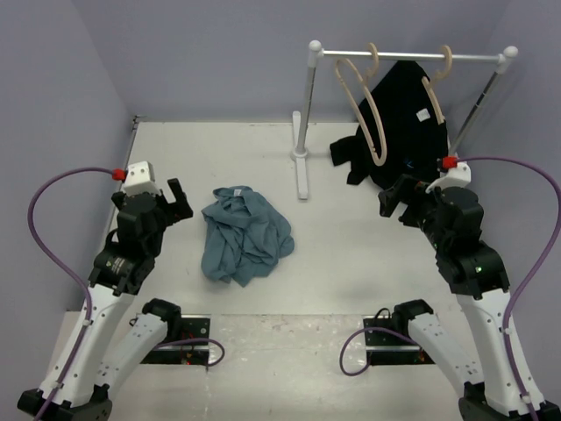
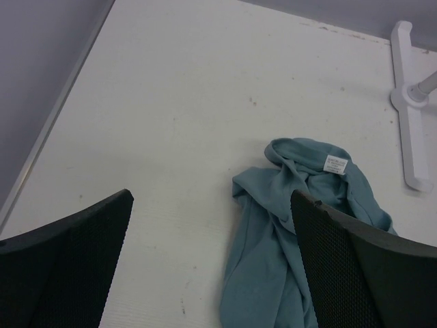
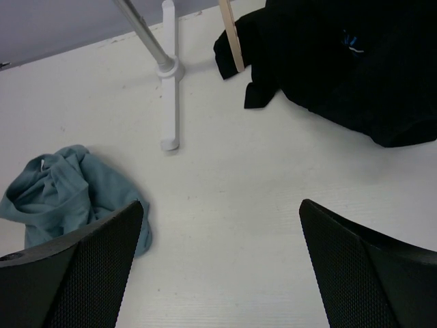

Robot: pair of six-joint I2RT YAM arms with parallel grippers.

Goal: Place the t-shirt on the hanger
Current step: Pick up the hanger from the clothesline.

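Counts:
- 1 t-shirt [image 1: 245,235], blue, left of centre
- 1 black garment [image 1: 403,123], far right
- 2 beige hangers: bare hanger [image 1: 363,112], clothed hanger [image 1: 433,98]
- 1 rack [image 1: 412,56], far right
- 2 arms: left arm [image 1: 123,263], right arm [image 1: 469,254]
- 2 grippers: left gripper [image 1: 181,202], right gripper [image 1: 393,200]
- 2 purple cables: left cable [image 1: 39,210], right cable [image 1: 545,197]
- 1 table [image 1: 351,254]

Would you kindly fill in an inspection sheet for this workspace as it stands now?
Surface: white table, faintly scuffed.
Job's things: t-shirt crumpled in a heap on the table; hanger bare, hooked on the rail.
Clutter: black garment on a second hanger, its lower part reaching the table.
Grippers: left gripper and right gripper both have open, empty fingers, clear of the t-shirt.
Cables: purple cables loop beside each arm.
Surroundings: plain lilac walls.
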